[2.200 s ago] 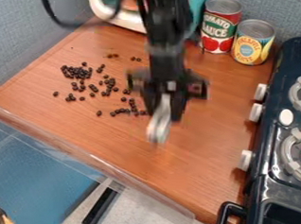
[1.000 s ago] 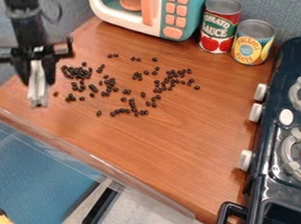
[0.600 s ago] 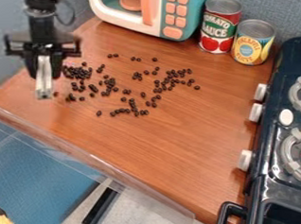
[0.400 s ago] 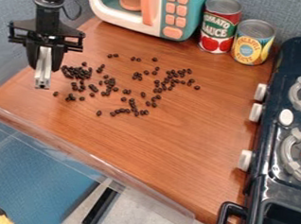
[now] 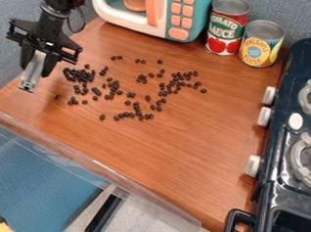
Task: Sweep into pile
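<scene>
At the upper left of the camera view is my black gripper, raised near the counter's left edge and tilted down to the left. It is shut on a pale metallic strip-like tool that points downward. Dark beans lie on the brown counter to the gripper's right. They form a dense cluster nearest the gripper, a looser group at centre right, and a short row lower down, with strays between. Tool and beans look apart.
A toy microwave stands at the back, beside a tomato sauce can and a pineapple can. The toy stove borders the counter's right side. A clear strip edges the front of the wooden counter.
From over the middle, my gripper has gone to the left with the tool, then lifted slightly and tilted. The beans have stayed put over the last second.
</scene>
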